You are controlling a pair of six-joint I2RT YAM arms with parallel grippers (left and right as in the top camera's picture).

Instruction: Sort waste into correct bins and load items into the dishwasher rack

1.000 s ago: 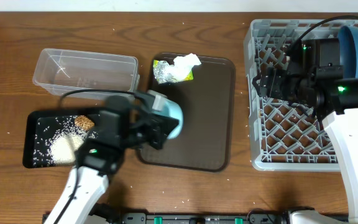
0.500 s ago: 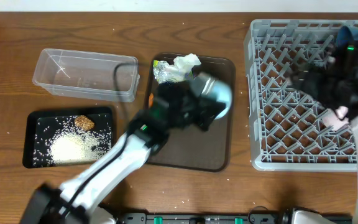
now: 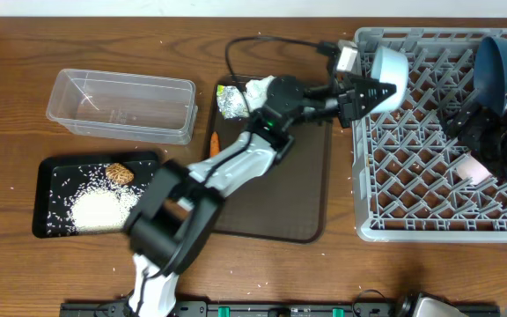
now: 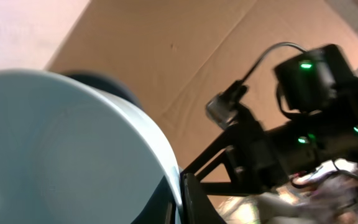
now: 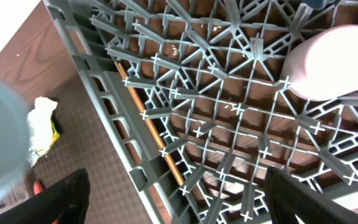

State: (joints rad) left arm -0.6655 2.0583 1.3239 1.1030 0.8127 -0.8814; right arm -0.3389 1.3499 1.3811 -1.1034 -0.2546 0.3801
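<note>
My left gripper (image 3: 365,91) is shut on the small light blue cup (image 3: 387,69) and holds it over the far left corner of the grey dishwasher rack (image 3: 368,224). The cup fills the lower left of the left wrist view (image 4: 61,149). My right gripper (image 3: 469,132) is open and empty above the rack's right half (image 5: 191,208). The dark blue bowl (image 3: 498,70) stands on edge in the rack. The pink cup (image 5: 328,62) lies in the rack. A thin wooden stick (image 5: 140,109) lies by the rack's left wall. Tissue (image 3: 263,87), foil wrapper (image 3: 231,104) and carrot (image 3: 214,141) are at the brown tray's far left. The white bowl is out of view.
The clear tub (image 3: 121,106) stands at the far left. The black tray (image 3: 55,167) in front of it holds rice (image 3: 95,210) and a brown lump (image 3: 119,173). The brown serving tray (image 3: 280,185) lies between bins and rack. Rice grains dot the table.
My left arm has carried the light blue cup from the brown tray's left side rightward to the rack's far left corner. My right arm has drawn back toward the rack's right side.
</note>
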